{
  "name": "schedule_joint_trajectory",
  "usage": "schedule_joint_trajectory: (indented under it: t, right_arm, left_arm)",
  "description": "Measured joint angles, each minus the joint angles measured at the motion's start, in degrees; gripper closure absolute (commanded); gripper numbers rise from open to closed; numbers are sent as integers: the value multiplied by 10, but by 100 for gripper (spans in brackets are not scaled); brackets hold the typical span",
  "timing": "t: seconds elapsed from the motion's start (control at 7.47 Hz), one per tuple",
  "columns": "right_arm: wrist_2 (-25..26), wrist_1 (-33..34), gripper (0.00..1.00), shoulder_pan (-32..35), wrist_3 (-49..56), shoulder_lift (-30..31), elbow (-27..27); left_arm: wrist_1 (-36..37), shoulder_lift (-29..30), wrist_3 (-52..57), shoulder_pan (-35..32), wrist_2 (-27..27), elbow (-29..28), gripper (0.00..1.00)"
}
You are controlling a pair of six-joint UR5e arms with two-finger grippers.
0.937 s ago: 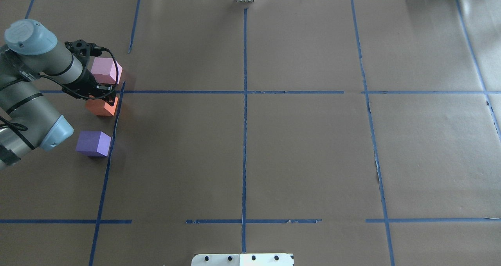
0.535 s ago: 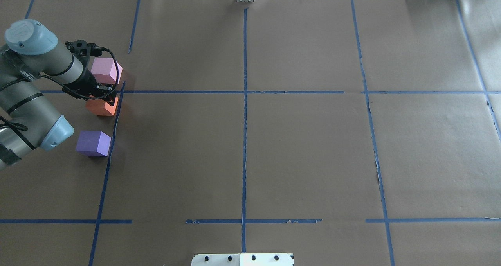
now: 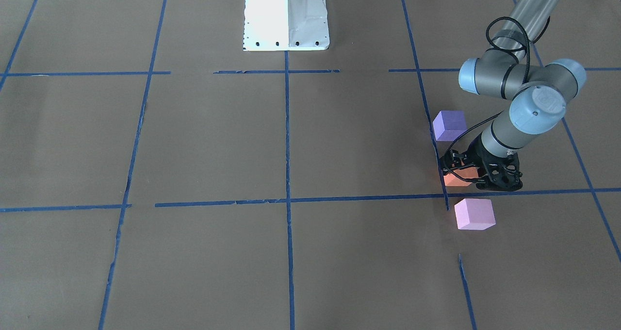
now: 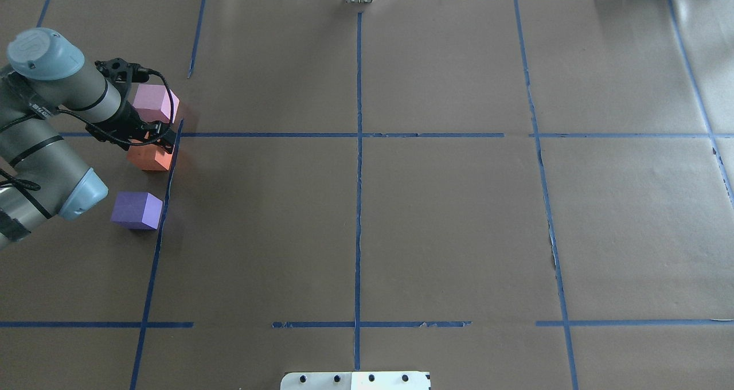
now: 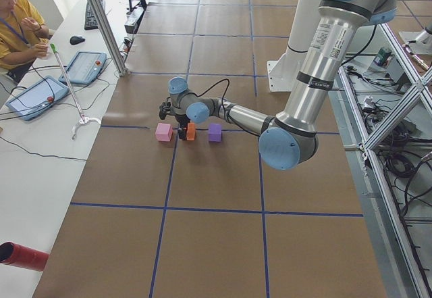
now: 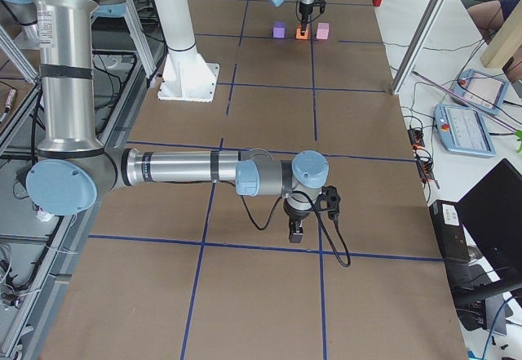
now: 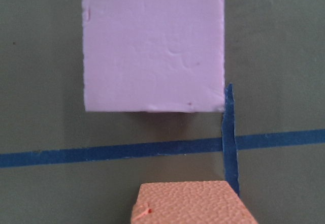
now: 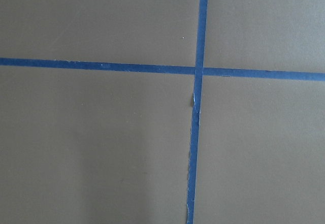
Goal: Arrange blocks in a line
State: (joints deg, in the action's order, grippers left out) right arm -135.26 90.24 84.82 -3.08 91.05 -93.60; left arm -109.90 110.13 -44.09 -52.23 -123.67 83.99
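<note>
Overhead exterior: left gripper [image 4: 148,140] has parted its jaws, freeing orange block [image 4: 150,158] between pink block [image 4: 153,103] and purple block [image 4: 136,209]; line apparently complete.

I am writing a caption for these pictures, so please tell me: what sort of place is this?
Probably a robotics lab test cell: a robot arm over a paper-covered table gridded with blue tape, and an operator beside control tablets.
</note>
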Motion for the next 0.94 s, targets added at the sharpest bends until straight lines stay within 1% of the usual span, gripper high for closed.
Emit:
schedule_joint_trajectory:
  t: [0.13,0.54,0.67,0.94]
  right_arm:
    - [0,0,0,0,0,0,0]
    - [0,0,0,0,0,0,0]
    - [0,0,0,0,0,0,0]
    - [0,0,0,0,0,0,0]
  left_arm:
    - [9,0,1,-14,-1,21,0]
    - [97,-1,12,-63,-8,110,0]
    - [113,-1,19,-69,-9,124,0]
    - [123,-3,68,-98,-8,130,0]
